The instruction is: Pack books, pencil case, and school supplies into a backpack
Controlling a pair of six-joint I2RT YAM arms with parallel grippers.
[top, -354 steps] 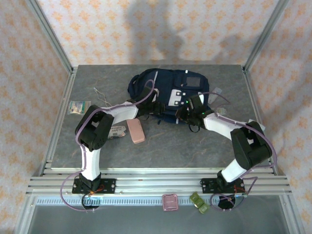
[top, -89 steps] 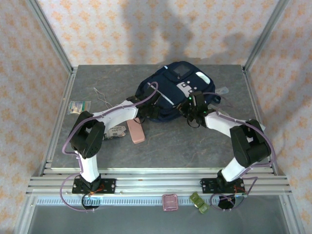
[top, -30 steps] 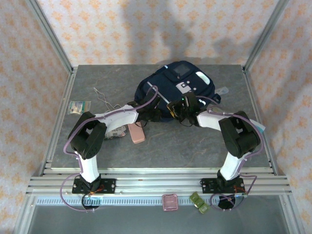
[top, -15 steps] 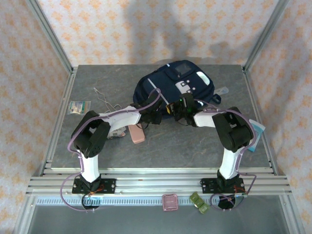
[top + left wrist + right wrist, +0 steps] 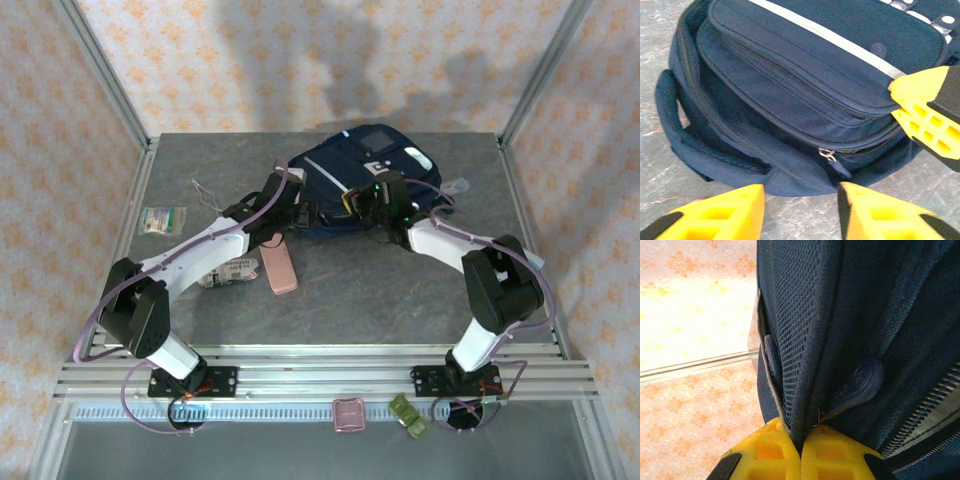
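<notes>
1. From above: the backpack (image 5: 345,172) lies at the far middle of the table (image 5: 400,290). My left claw (image 5: 298,214) is at its near-left edge and my right claw (image 5: 362,203) at its near side. The pink pencil case (image 5: 279,267) lies on the table nearer my bases, apart from the bag.
2. Left wrist: my left claw (image 5: 800,212) is parted with nothing between its fingers, just short of the backpack (image 5: 790,100). My right claw (image 5: 900,102) nips the pocket edge.
3. Right wrist: my right claw (image 5: 801,452) is pinched tight on a fold of the backpack (image 5: 865,315).
</notes>
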